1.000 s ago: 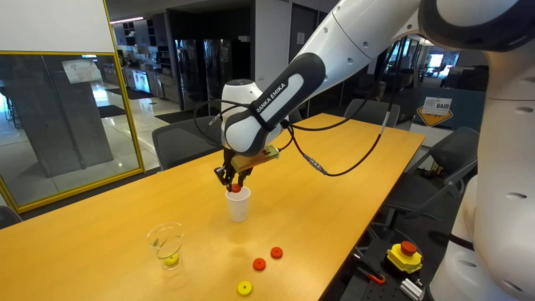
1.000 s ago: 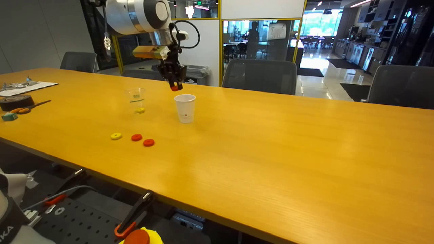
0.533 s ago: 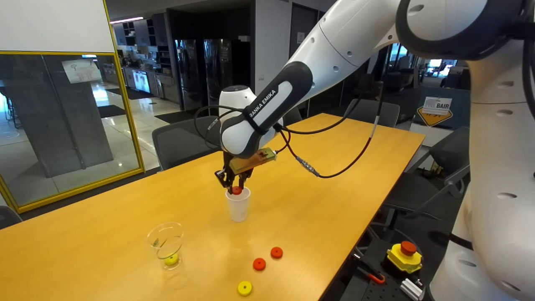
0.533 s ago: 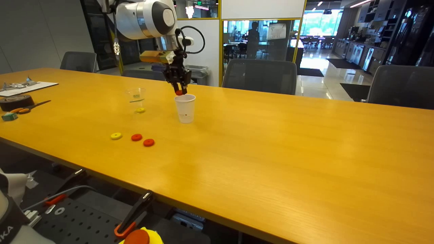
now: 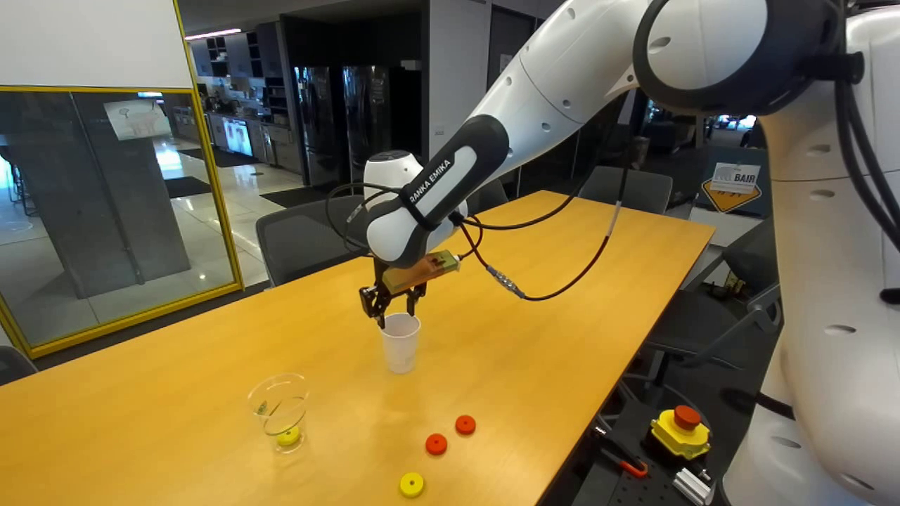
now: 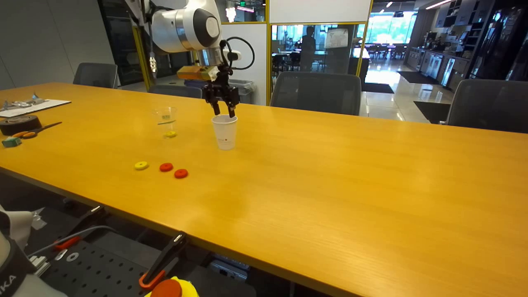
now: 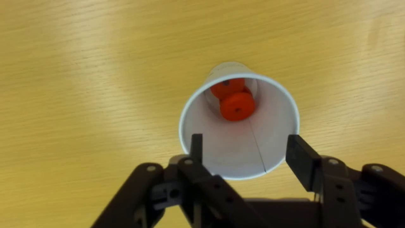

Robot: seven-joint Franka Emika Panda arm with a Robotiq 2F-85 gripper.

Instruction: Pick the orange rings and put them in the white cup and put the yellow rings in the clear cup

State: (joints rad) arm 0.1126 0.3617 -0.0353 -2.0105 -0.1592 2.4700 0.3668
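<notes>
Below my gripper the white cup stands upright, its mouth facing the wrist view. My jaws are apart over the cup's near rim, with nothing between them. At the cup's bottom, orange rings overlap; at least two show, and how many lie underneath is hidden. Two more orange rings lie flat on the table, near a loose yellow ring. The clear cup stands upright, with a yellow ring seen through its wall, low down.
On the wooden table in an exterior view, a roll of dark tape, scissors, a small green block and a clipboard sit at the far left. Chairs line the table's far edge.
My gripper has come down a little over the white cup and its jaws have spread. The orange ring that was between the fingers is no longer there.
</notes>
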